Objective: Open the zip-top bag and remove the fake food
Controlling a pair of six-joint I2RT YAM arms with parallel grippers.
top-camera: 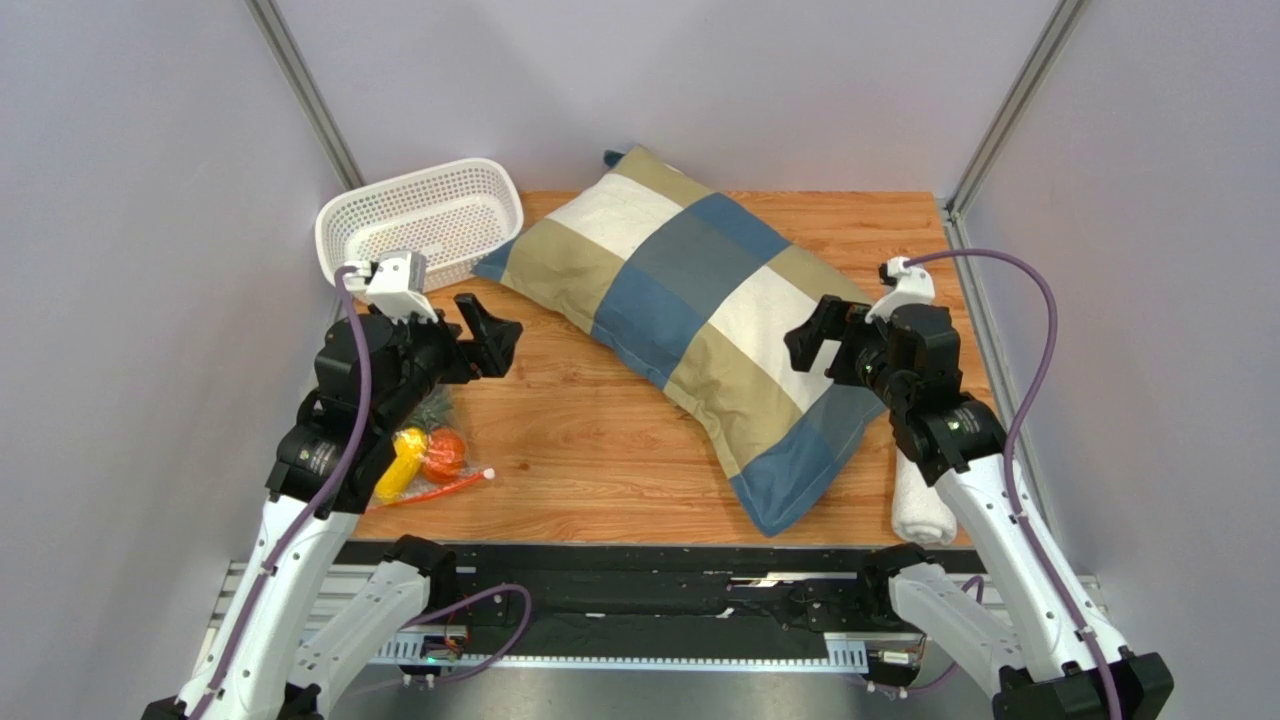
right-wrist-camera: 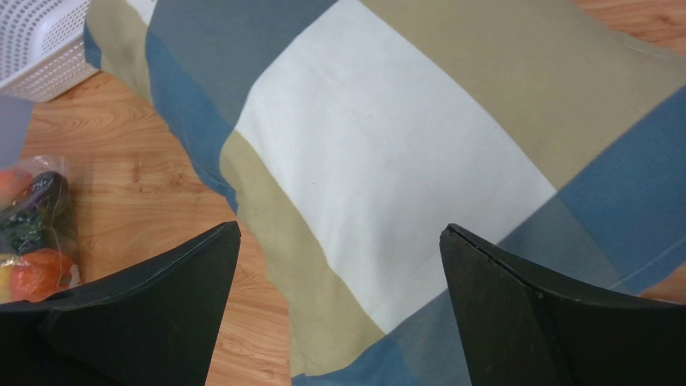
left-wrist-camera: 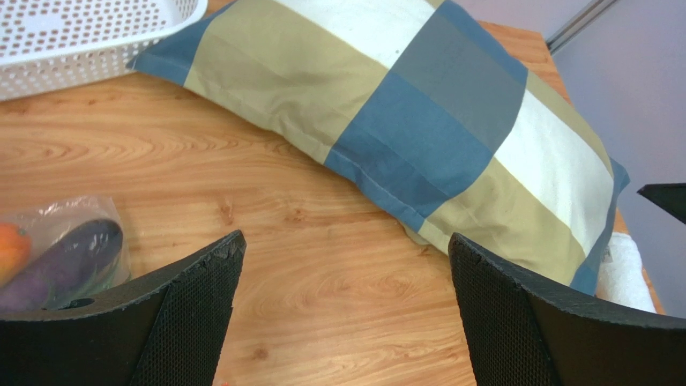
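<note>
Gaping wide, the left fingers held nothing and hung over bare wood between the bag and the pillow. The right fingers were spread just as far, also empty, above the pillow's right half.

There was one bag, clear and crinkled, lying at the bench's near left corner, partly under the left arm. Its red zip strip ran along the near side with a white slider at the right end; whether it was sealed could not be told. The food sat inside it. Five pieces could be counted: a yellow one, an orange-red round one beside it, a green one, a purple eggplant, and another orange one. Anything else was hidden by the arm.

One checked pillow in blue, tan and cream lay diagonally from rear left to near right. One white perforated basket stood at the rear left corner, just beside the pillow's end. One rolled white towel lay at the near right edge.

The bench was light grained wood, closed in by pale grey walls with metal struts at the two back corners.
</note>
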